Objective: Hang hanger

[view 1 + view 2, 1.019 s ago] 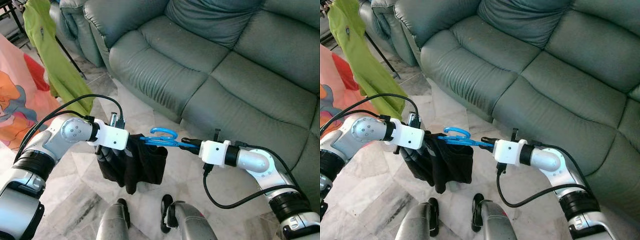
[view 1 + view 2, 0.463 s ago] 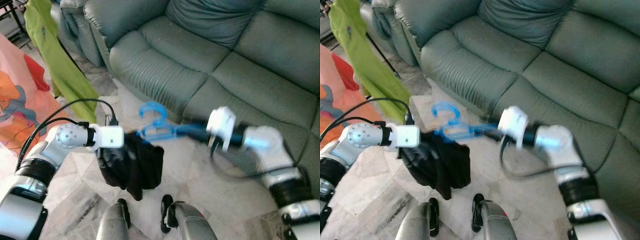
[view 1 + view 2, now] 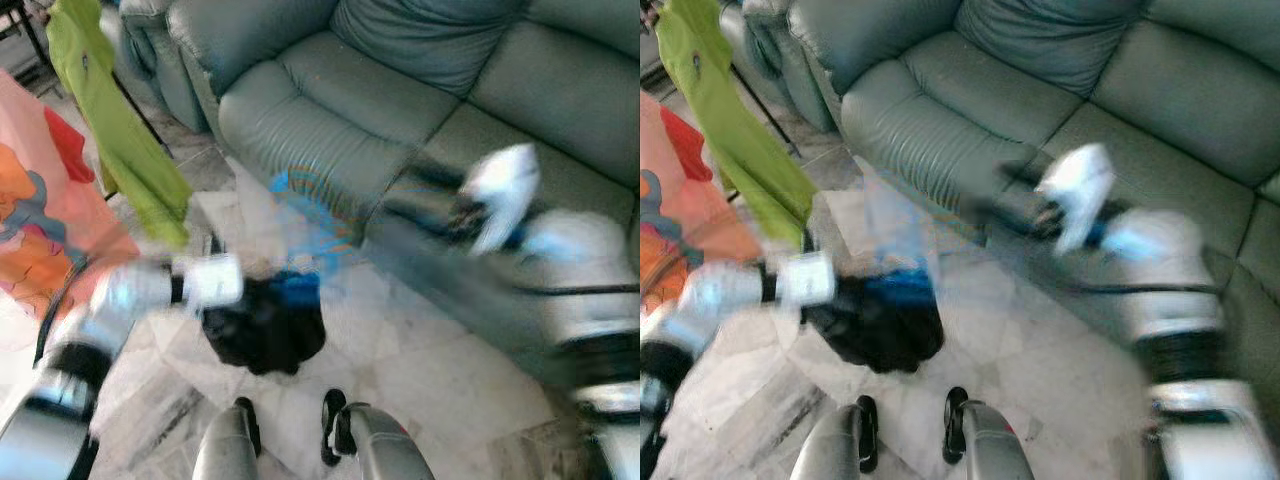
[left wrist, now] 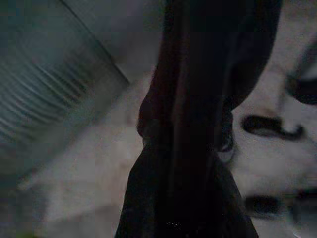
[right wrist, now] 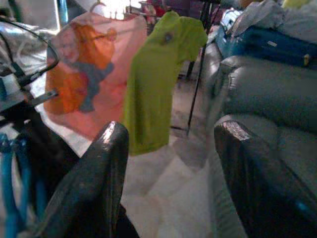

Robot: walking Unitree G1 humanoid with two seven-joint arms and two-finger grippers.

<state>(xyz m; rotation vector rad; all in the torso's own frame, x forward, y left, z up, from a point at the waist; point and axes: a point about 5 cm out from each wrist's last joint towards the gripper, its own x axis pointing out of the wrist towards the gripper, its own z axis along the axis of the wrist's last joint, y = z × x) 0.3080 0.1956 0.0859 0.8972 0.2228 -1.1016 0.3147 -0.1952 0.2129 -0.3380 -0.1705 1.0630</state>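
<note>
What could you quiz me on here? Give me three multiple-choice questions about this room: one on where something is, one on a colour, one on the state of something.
1. Where does the green shirt hang?
A. Beside the pink cloth
B. On the sofa back
C. From the right arm

2. What colour is the sofa?
A. Red
B. Grey-green
C. White

3. How do the right end effector fingers stand?
A. Shut on a cup
B. Shut on the green shirt
C. Apart, with nothing between them

Answers:
1. A, the right wrist view shows the two hanging side by side.
2. B, its cushions are grey-green in both eye views.
3. C, the wrist view shows floor in the gap between the two black fingers.

The blue hanger and the dark garment sit at the left end effector, blurred by motion.
</note>
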